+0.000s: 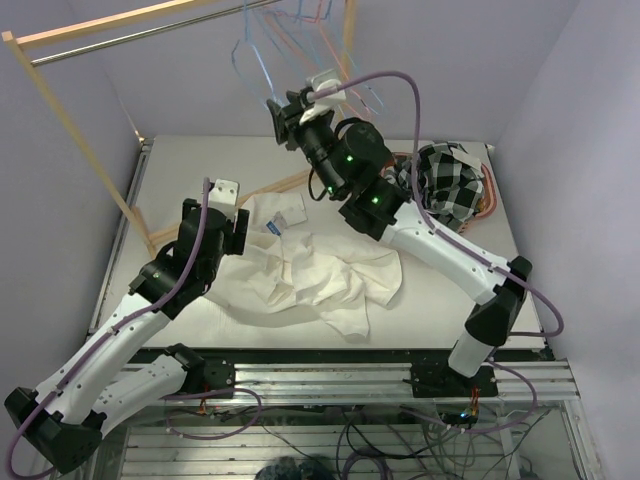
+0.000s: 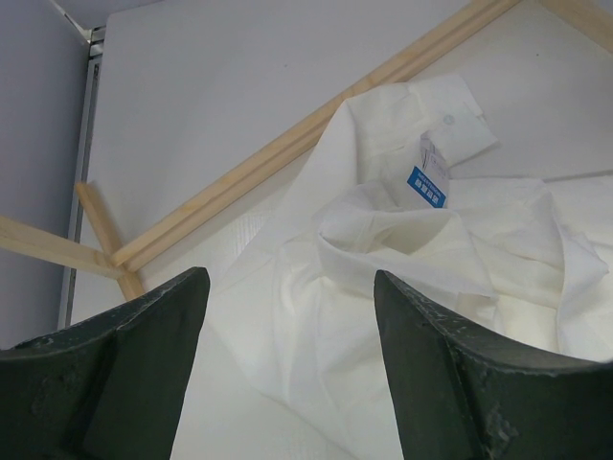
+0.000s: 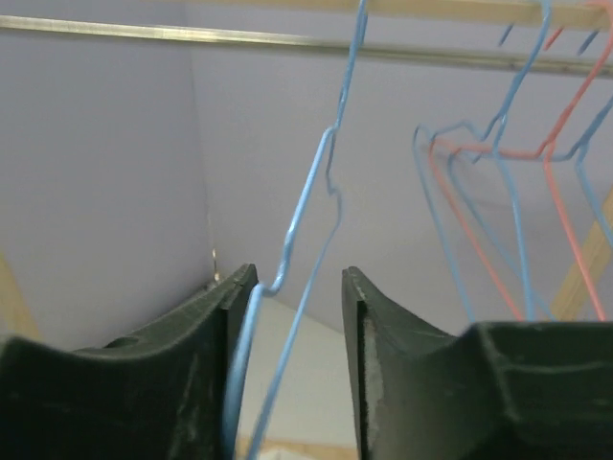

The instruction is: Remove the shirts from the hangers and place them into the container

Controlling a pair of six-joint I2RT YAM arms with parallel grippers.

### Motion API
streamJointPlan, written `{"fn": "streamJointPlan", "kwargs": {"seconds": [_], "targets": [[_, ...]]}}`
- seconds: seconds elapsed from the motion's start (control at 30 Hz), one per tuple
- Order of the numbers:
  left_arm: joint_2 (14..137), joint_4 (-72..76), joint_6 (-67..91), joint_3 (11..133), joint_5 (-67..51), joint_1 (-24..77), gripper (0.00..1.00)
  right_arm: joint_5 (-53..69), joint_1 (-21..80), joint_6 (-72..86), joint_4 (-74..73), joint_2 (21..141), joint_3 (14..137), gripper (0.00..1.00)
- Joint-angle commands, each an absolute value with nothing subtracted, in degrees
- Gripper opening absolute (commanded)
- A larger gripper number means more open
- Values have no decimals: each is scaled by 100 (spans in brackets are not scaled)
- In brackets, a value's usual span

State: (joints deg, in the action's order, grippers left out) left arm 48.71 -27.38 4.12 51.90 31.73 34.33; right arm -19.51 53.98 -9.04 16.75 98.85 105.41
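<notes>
Pale worktop (image 1: 200, 170), centre frame: the white shirt (image 1: 320, 275) is found crumpled, ready for pickup beneath the spread left gripper (image 2: 287, 287). The checked shirt (image 1: 450, 185) is lodged in the container (image 1: 490, 205), right. The blue hanger (image 3: 316, 192) is seen loose between the parted jaws of the right gripper (image 3: 299, 287), upper centre.

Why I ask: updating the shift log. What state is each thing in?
white shirt: off its hanger, crumpled on the table.
checked shirt: heaped in the basket.
blue hanger: bare, between the right jaws.
other hangers: bare, on the rail.
left jaws: open, empty.
right jaws: open around that hanger.
</notes>
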Motion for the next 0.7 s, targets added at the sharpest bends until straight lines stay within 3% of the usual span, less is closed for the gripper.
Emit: {"fn": "streamJointPlan", "kwargs": {"seconds": [0.0, 0.37, 0.67], "targets": [[4791, -2732, 462, 5328, 3120, 3401, 81, -1771, 5402, -540, 1481, 9176, 9812, 44], [4711, -2753, 488, 5341, 3097, 3400, 81, -1411, 5457, 832, 412, 7011, 6740, 54], [4520, -2654, 475, 5269, 3087, 3401, 80, -622, 5445, 1834, -547, 8040, 5772, 74]]}}
